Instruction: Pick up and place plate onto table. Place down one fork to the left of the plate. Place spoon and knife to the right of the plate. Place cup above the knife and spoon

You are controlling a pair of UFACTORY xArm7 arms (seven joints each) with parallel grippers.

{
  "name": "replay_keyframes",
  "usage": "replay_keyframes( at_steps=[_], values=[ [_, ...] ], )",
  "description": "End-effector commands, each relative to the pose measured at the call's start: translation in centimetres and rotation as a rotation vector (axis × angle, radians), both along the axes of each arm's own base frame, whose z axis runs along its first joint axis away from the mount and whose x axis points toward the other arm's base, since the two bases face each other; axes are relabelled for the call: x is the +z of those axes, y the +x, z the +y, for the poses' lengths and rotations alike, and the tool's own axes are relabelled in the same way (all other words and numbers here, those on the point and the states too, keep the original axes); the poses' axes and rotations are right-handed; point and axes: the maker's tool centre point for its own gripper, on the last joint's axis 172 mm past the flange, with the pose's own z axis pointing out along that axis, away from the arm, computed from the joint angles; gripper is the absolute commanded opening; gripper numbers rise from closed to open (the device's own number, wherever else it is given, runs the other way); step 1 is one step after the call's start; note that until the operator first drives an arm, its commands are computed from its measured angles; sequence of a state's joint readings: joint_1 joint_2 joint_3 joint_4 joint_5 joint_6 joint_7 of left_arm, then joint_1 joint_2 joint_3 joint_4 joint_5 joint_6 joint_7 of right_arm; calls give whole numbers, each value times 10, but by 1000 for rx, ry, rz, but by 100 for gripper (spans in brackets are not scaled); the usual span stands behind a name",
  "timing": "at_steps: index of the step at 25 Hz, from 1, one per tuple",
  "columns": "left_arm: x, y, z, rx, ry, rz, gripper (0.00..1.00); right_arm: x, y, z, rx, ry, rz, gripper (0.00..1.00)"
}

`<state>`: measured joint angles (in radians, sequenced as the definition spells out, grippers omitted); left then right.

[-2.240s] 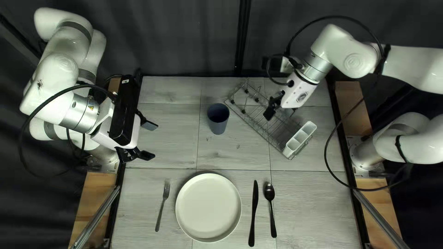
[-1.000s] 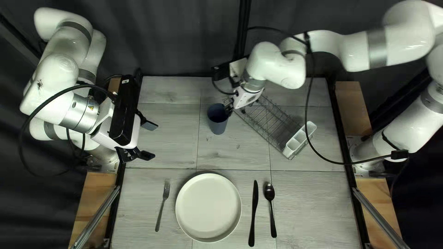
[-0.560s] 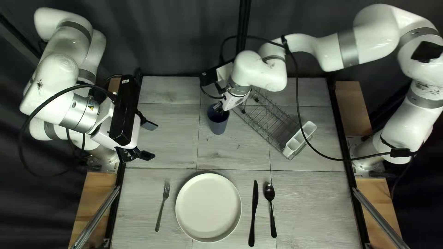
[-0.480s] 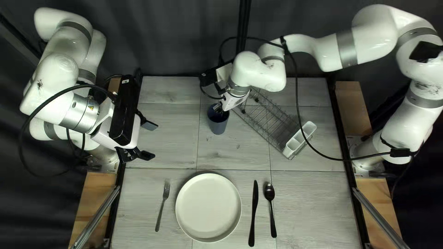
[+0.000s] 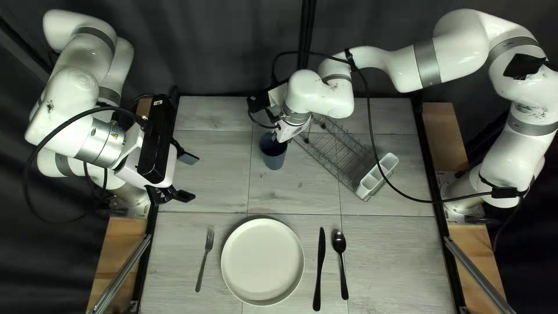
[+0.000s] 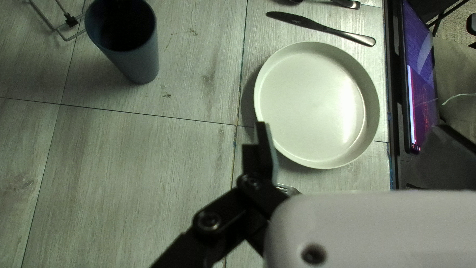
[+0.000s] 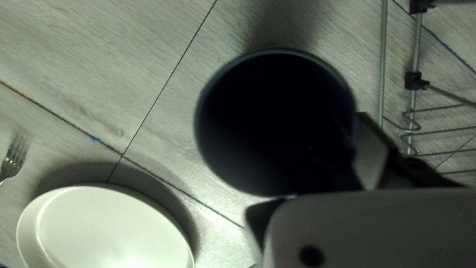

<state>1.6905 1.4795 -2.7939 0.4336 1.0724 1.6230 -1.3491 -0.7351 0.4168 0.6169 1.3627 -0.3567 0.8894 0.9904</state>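
Observation:
At the left of the top left view my left gripper (image 5: 186, 177) stands open above the table; the left wrist view shows one finger of this gripper (image 6: 264, 151). My right gripper (image 5: 283, 131) is at the blue cup (image 5: 273, 152), its fingertips hidden in the top left view. From the right wrist, the gripper (image 7: 312, 166) is closing its fingers at the rim of the upright cup (image 7: 210, 164), one pad (image 7: 369, 161) beside the wall. The plate (image 5: 263, 261) lies between the fork (image 5: 204, 259) and the knife (image 5: 319, 267); the spoon (image 5: 342, 261) is right of the knife.
A wire dish rack (image 5: 337, 151) with a white utensil holder (image 5: 376, 174) stands just right of the cup, under my right arm. That arm's black cable hangs across the rack. A screen (image 6: 419, 89) stands beyond the table's near edge.
My right arm has swung left from above the rack to the cup, shifting slightly further over the last half second. The left arm, cup, plate and cutlery have stayed put.

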Motion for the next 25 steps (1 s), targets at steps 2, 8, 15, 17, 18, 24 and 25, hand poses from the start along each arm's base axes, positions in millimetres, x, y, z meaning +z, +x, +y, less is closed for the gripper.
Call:
replay_keyframes(
  at_steps=[2,8,15,17,18,24,25],
  values=[
    [0,0,0,0,0,0,100,32,-16,28,-4,4,-1,0],
    [0,0,0,0,0,0,100,76,-68,86,-12,-1,26,0],
    [0,0,0,0,0,0,100,59,-137,155,-39,14,80,0],
    [0,0,0,0,0,0,100,53,-156,161,-59,20,80,0],
    [0,0,0,0,0,0,100,51,-162,163,-64,24,78,0],
    [0,0,0,0,0,0,100,29,-187,172,-93,45,63,0],
    [0,0,0,0,0,0,100,27,-188,172,-95,46,61,0]
  ],
)
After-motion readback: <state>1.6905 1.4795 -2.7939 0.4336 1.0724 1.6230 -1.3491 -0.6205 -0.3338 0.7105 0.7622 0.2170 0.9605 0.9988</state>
